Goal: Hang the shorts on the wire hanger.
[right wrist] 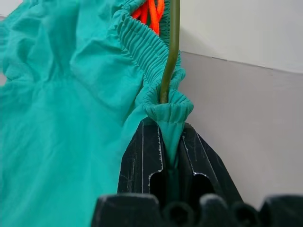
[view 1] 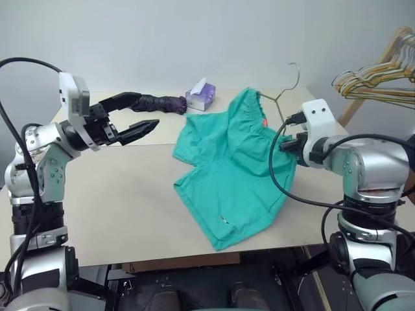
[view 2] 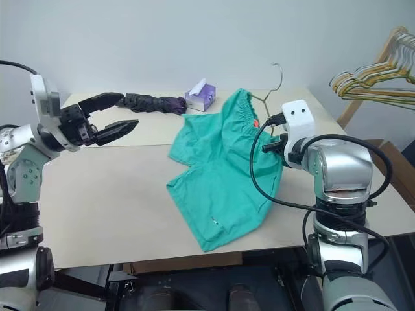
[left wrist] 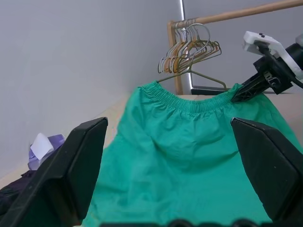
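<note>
**Right gripper pinches waistband and wire; left gripper spread wide, holding nothing**

The right gripper (right wrist: 171, 142) is clamped narrow on a fold of the gathered elastic waistband of the teal-green shorts (view 1: 233, 175), and the thin olive-grey wire of the wire hanger (right wrist: 171, 52) runs straight out from between its two black fingers (right wrist: 142, 156), wrapped by the fabric. An orange drawstring (right wrist: 150, 10) lies just beyond the fingers, inside the waistband.

From the head views, the shorts hang from this gripper's hold: the waistband end is lifted beside the right hand, and the rest of the cloth slopes away from it toward the robot's left and down onto the beige table (view 1: 117, 194), where the leg openings lie spread near the front edge. The hanger's curved hook (view 2: 279, 70) rises past the right hand, on its far side, above the waistband.

The left gripper (view 1: 139, 115) is raised above the table, well apart from the shorts, its fingers spread wide and empty. In its wrist view the shorts lie straight ahead between the two fingers (left wrist: 75, 165), with the right gripper at the far corner of the waistband.

Just beyond the left gripper's upper finger lies a dark purple folded umbrella (view 1: 159, 102), and past that a small purple tissue box (view 1: 201, 96). Off to the right hand's outer side, a bundle of coloured hangers (view 1: 379, 81) hangs on a wooden rack (view 1: 395, 45).
</note>
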